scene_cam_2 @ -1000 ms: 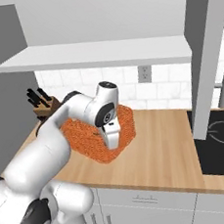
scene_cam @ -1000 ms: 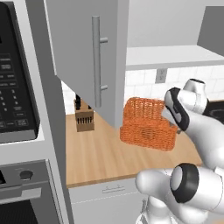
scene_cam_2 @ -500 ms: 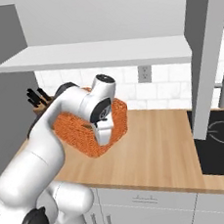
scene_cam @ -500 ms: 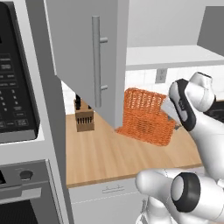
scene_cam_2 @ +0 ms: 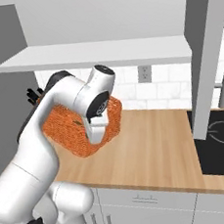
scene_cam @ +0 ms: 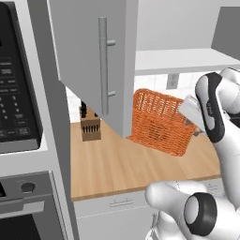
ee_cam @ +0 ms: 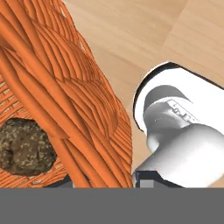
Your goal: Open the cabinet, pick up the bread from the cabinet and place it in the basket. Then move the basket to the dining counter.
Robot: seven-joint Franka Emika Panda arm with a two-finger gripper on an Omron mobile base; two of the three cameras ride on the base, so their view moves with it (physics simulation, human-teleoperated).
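The orange woven basket (scene_cam: 158,123) (scene_cam_2: 66,133) hangs tilted just above the wood counter (scene_cam: 119,165). My gripper (scene_cam: 193,127) (scene_cam_2: 99,136) (ee_cam: 103,181) is shut on the basket's near wall (ee_cam: 70,92), with one finger inside and one outside. The bread (ee_cam: 24,148), a dark brown lump, lies on the basket's floor. The cabinet's left door (scene_cam: 93,61) stands open above the counter. Its white shelf (scene_cam: 183,58) (scene_cam_2: 102,53) is bare, and the right door (scene_cam_2: 203,49) is swung out too. The dining counter is out of view.
A knife block (scene_cam: 90,127) (scene_cam_2: 33,93) stands on the counter by the tiled wall, left of the basket. A microwave (scene_cam: 18,93) and an oven front fill the left side. A black cooktop (scene_cam_2: 220,141) lies to the right. The open left door hangs close to the basket.
The arm has raised the basket off the counter and tipped it. Hand and basket have drifted up and a little left in the right base view.
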